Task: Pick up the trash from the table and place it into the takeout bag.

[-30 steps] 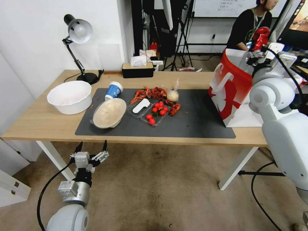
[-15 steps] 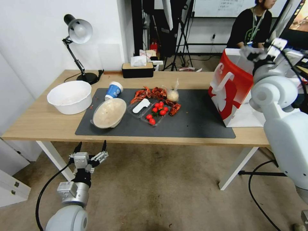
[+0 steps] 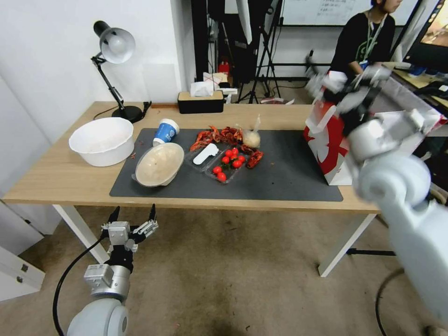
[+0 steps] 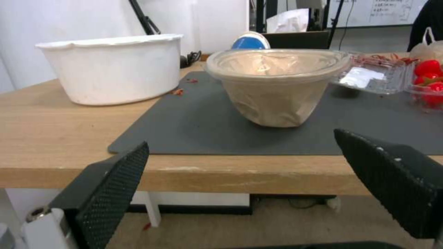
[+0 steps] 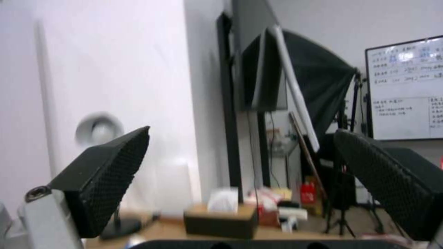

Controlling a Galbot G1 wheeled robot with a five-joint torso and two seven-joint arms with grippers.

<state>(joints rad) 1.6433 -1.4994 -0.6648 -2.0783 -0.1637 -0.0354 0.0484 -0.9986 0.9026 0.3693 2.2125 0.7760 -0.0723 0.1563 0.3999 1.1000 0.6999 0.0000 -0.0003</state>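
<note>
In the head view the right gripper (image 3: 326, 77), jaws apart and empty, hangs at upper right over the bag (image 3: 329, 140), so another pick seems due, with bowl (image 3: 159, 164), cup (image 3: 165, 131) and balled bag (image 3: 251, 138) mid-frame on the surface (image 3: 56, 179); the left wrist view shows the left gripper (image 4: 240, 180), jaws apart, below the near edge facing the bowl; the right wrist view shows open room beyond.

Before me a large white basin (image 3: 101, 140) stands near the left end of the table top, beside the left edge of the mat. A black desk lamp (image 3: 113, 70) stands at the far left corner. At the far edge, near the middle, I see a dark tissue box (image 3: 200, 101) with white tissue coming out. On the middle of the mat lie a clear tray of red tomatoes (image 3: 228, 164), a clear tray with a white piece (image 3: 205, 154) and red crayfish shells (image 3: 219, 135).
</note>
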